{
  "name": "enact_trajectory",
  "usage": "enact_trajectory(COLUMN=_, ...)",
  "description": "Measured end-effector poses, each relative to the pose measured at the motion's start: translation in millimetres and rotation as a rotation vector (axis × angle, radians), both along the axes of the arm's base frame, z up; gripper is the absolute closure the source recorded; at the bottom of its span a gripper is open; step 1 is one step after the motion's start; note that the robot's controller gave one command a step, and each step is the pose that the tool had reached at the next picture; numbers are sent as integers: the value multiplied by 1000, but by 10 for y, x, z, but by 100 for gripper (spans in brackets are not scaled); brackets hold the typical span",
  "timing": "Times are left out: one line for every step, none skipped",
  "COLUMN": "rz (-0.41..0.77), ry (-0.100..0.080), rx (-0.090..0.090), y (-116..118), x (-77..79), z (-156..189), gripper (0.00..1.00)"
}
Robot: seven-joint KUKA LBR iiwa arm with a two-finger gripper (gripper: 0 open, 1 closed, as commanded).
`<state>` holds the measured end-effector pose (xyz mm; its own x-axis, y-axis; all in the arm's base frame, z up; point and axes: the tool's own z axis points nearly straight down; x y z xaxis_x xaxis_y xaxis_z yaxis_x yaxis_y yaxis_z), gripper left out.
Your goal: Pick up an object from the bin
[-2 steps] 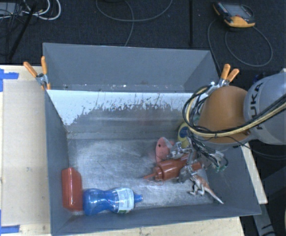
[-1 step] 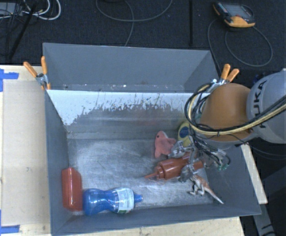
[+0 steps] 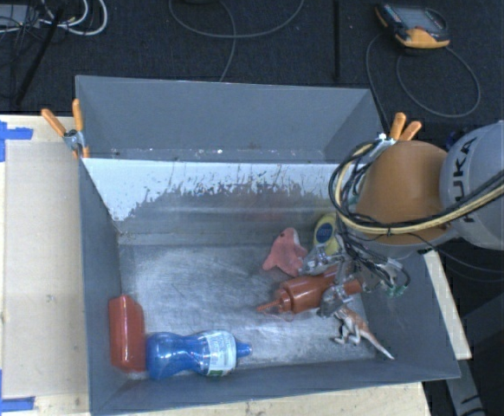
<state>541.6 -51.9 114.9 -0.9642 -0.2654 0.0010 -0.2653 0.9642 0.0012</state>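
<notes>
Six loose things counted in one grey metal bin (image 3: 226, 120). Two bottles: one blue bottle (image 3: 191, 354) lying along the bin's lower edge as viewed, toward the left corner, and one reddish-brown bottle (image 3: 300, 295) lying right of the floor's middle. One each of the rest: red cylinder (image 3: 126, 332) in the lower left corner, just beside the blue bottle; pink lump (image 3: 284, 254) and small yellow-and-blue thing (image 3: 325, 230) toward the right wall; pale toy animal (image 3: 356, 329) near the lower right corner.
</notes>
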Motion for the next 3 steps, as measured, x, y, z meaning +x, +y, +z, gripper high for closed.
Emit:
enact_trajectory(rz=1, ry=-1, rx=0, y=3, x=3, z=107, gripper=100)
enact_trajectory(rz=1, ry=-1, rx=0, y=6, x=3, z=196, gripper=100)
enact_trajectory(rz=2, ry=-2, rx=0, y=7, x=6, z=276, gripper=100)
